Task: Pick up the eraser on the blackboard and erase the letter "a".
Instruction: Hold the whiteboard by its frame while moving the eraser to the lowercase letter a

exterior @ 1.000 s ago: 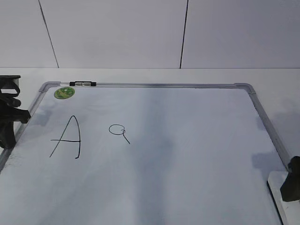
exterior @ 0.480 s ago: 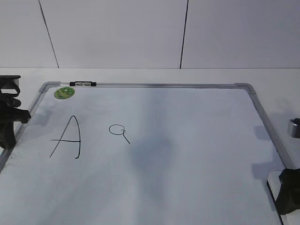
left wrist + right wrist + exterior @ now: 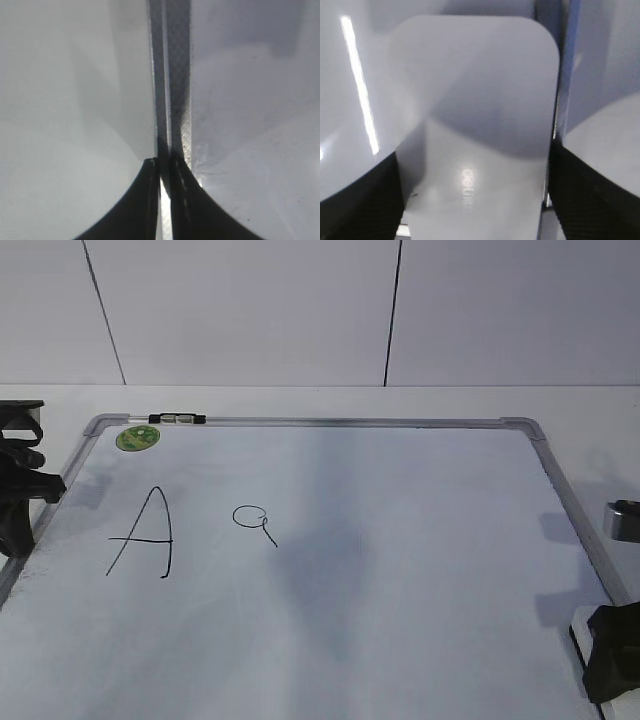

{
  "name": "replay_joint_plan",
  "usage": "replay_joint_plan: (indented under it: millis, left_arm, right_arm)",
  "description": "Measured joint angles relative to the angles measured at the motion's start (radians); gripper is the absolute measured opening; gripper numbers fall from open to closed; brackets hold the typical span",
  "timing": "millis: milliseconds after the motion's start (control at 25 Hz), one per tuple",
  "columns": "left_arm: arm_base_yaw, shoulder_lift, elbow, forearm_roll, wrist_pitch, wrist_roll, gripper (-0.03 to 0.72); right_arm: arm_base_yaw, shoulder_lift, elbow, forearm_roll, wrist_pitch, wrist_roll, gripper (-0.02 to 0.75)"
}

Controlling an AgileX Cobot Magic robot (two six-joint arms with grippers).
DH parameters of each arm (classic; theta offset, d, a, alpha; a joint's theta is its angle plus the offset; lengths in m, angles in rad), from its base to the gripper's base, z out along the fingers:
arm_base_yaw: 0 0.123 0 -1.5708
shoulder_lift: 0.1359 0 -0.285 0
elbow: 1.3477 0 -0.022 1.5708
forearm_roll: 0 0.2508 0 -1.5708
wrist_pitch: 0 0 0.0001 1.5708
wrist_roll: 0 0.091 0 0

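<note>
Whiteboard (image 3: 420, 570), grey-framed, fills most of the exterior view, and both claws sit at its opposite edges. Its top left corner carries a small green sticker (image 3: 137, 438), with a short black-and-silver clip (image 3: 177, 419) on the top rail just beside that.

Left claw (image 3: 22, 502) rests over the board's left frame rail, well away from the writing. In the left wrist view (image 3: 165, 167) its two fingers stand nearly together, with only a thin slit between them lined up over the rail, gripping nothing.

Right claw (image 3: 612, 650) is at the board's lower right corner, far across the board from both letters. In the right wrist view (image 3: 475, 200) its fingers (image 3: 360, 200) stand on either side of the eraser (image 3: 475, 115), which lies flat between them with its rounded far end pointing away from the claw. Both fingers appear to be right up against the eraser's long sides, though the close, blurred view makes it hard to say whether they actually press on it. A little of the eraser shows in the exterior view (image 3: 584, 624), white with a dark lower edge, beside the claw.

Capital "A" (image 3: 145, 533) stands nearer the left claw. Small "a" (image 3: 253, 520), a round loop with a short tail, sits just to its right, on the side toward the right claw.
</note>
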Motion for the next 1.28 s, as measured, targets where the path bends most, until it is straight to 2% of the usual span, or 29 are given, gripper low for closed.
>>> replay_joint_plan:
  millis: [640, 1080, 1280]
  left_arm:
    - [0.000, 0.000, 0.000, -0.001, -0.002, 0.000, 0.018]
    - [0.000, 0.000, 0.000, -0.004, -0.005, 0.000, 0.018]
    - [0.000, 0.000, 0.000, -0.006, -0.010, 0.000, 0.018]
  right_arm:
    - [0.000, 0.003, 0.000, 0.001, 0.006, -0.007, 0.545]
    - [0.000, 0.003, -0.005, 0.001, 0.015, -0.007, 0.539]
    - [0.000, 0.011, -0.066, -0.023, 0.088, 0.005, 0.538]
